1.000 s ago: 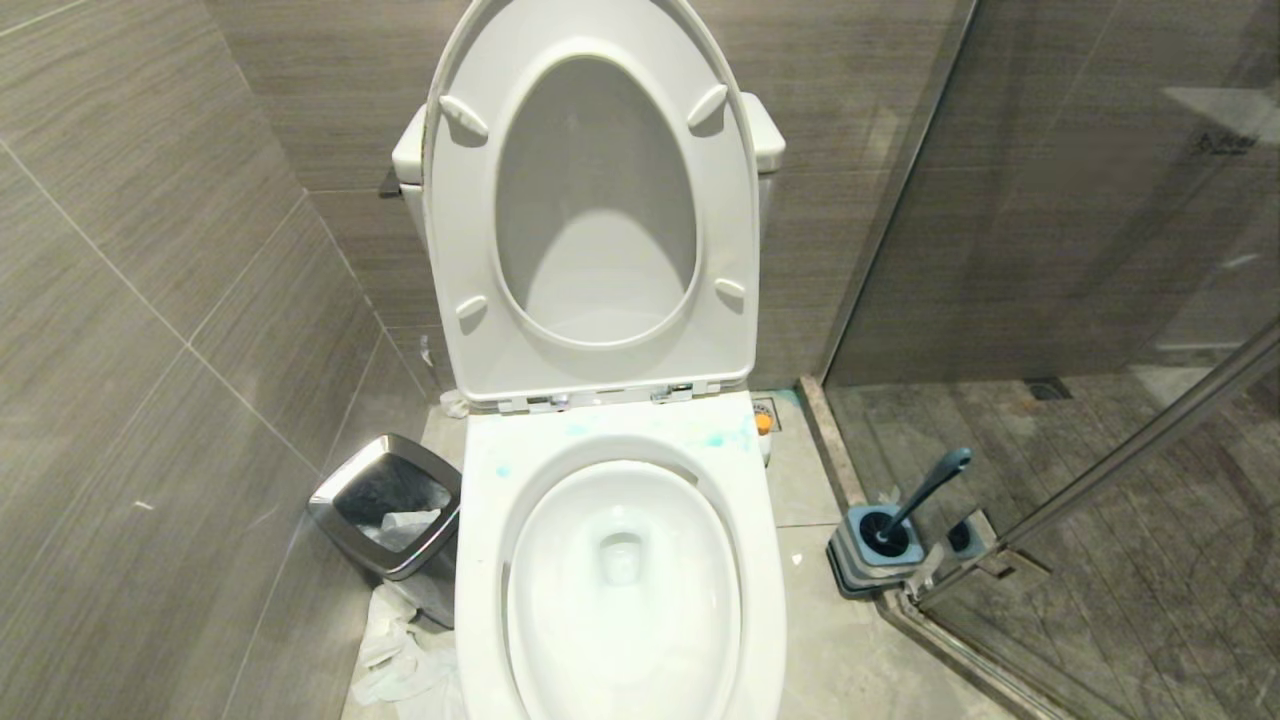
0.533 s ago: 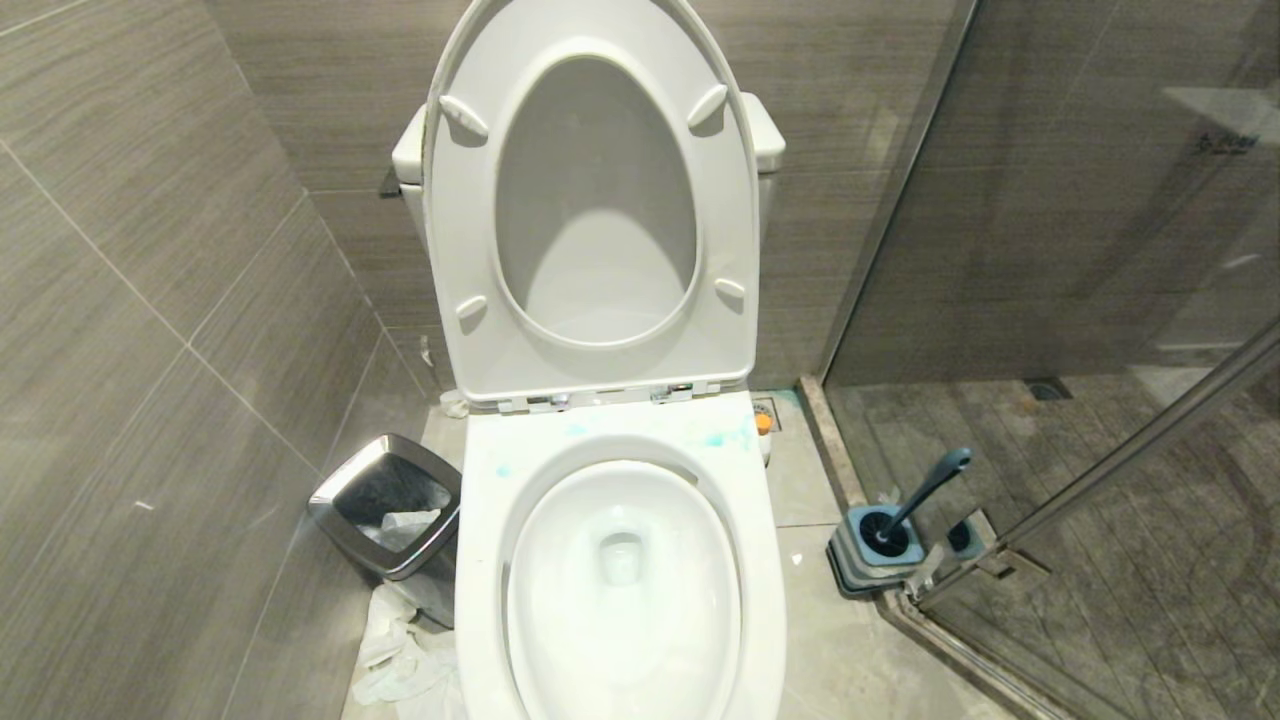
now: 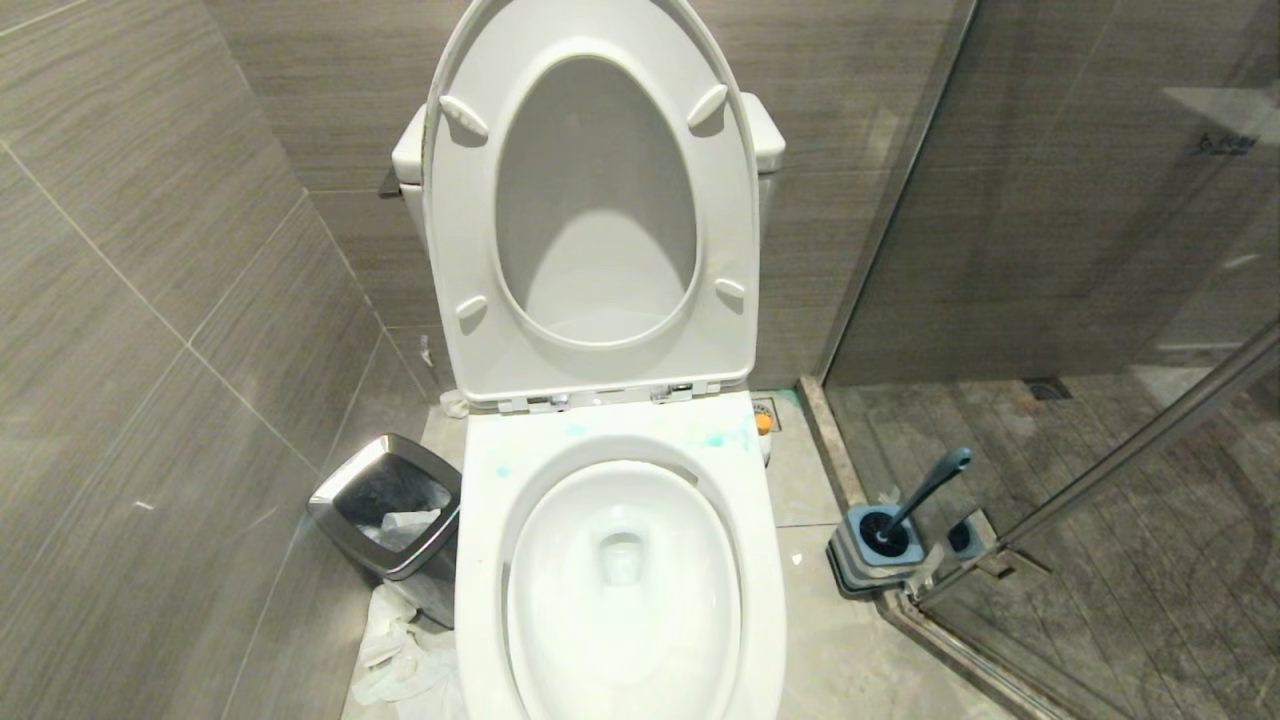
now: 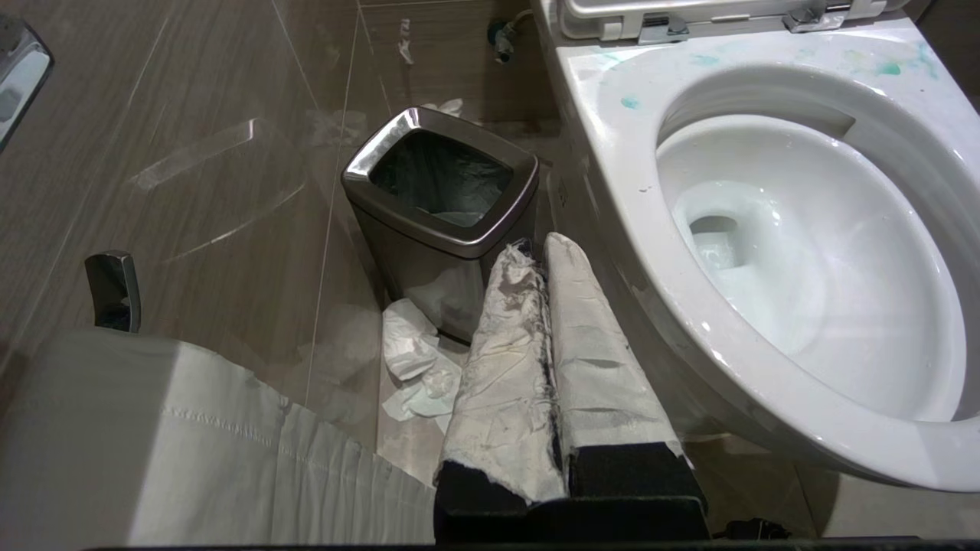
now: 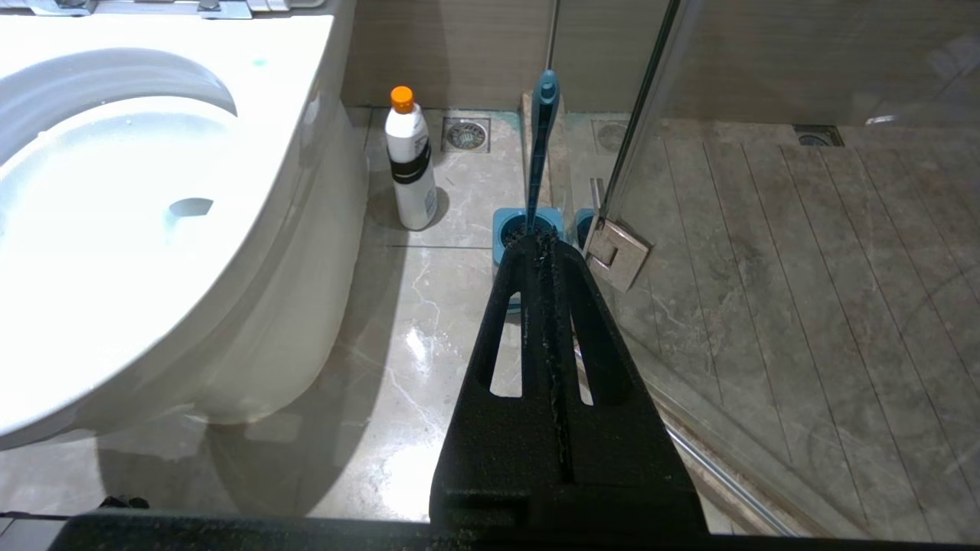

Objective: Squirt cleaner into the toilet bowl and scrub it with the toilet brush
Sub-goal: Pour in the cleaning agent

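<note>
toilet bowl (image 3: 480, 560) fills the middle of the head view, its seat and lid (image 3: 590, 220) raised upright against the cistern, with teal-blue smears of cleaner liquid on the rim near the hinges and pale water in the oval basin. to the robot's left of it, on the floor against the tiled wall, stands a square steel-rimmed waste bin (image 3: 388, 505) lined with a dark bag, and crumpled tissue paper (image 3: 395, 650) lies on the floor just in front of the bin. to the robot's right, beside the glass shower door (image 3: 1100, 250), the toilet brush (image 3: 930, 490) stands tilted in its square grey-blue holder (image 3: 875, 560), handle leaning away from the bowl. the cleaner (image 5: 409, 164), a small white bottle with an orange cap, stands upright on the floor between the bowl's side and the holder, near a floor drain (image 5: 465, 135); in the head view only its orange cap peeks past the bowl's edge. neither arm appears in the head view. the left gripper (image 4: 536, 245) hangs low beside the bowl, its cloth-wrapped fingers pressed together and empty, pointing toward the bin. the right gripper (image 5: 542, 243) hangs low on the other side, its black fingers also together and holding nothing, its tips lined up in front of the brush holder but not touching it.
</note>
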Robot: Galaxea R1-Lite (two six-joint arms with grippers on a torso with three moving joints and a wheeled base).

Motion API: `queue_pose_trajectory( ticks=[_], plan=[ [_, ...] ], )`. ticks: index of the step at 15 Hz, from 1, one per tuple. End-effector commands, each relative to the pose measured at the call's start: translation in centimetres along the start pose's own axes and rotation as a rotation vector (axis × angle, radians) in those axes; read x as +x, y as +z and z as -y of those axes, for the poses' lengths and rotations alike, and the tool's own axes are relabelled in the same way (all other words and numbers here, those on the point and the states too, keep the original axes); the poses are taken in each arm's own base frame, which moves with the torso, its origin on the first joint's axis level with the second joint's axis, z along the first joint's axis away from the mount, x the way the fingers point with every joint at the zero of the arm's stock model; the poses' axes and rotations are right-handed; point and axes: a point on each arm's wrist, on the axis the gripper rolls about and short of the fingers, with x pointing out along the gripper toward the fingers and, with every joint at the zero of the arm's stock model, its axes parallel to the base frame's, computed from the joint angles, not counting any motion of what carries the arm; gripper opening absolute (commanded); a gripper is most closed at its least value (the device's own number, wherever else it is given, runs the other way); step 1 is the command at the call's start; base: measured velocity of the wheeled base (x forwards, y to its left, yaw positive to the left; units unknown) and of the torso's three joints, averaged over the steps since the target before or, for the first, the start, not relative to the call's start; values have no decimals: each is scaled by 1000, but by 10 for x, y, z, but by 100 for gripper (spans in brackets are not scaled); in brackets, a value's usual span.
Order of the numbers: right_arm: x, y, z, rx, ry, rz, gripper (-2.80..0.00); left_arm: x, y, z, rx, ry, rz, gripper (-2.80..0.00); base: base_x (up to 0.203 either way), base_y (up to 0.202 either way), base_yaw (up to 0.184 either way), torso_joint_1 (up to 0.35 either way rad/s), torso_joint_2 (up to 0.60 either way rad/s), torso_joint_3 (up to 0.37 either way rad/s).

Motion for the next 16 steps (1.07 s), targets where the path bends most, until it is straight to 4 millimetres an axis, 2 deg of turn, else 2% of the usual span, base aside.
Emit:
queue_pose_trajectory(
  ticks=[1,16],
  plan=[
    [0,0,0,0,1,0,-280,0,0,0,-1,0,1,-280,0,0,0,0,0,0],
    [0,0,0,0,1,0,-280,0,0,0,-1,0,1,-280,0,0,0,0,0,0]
  ],
)
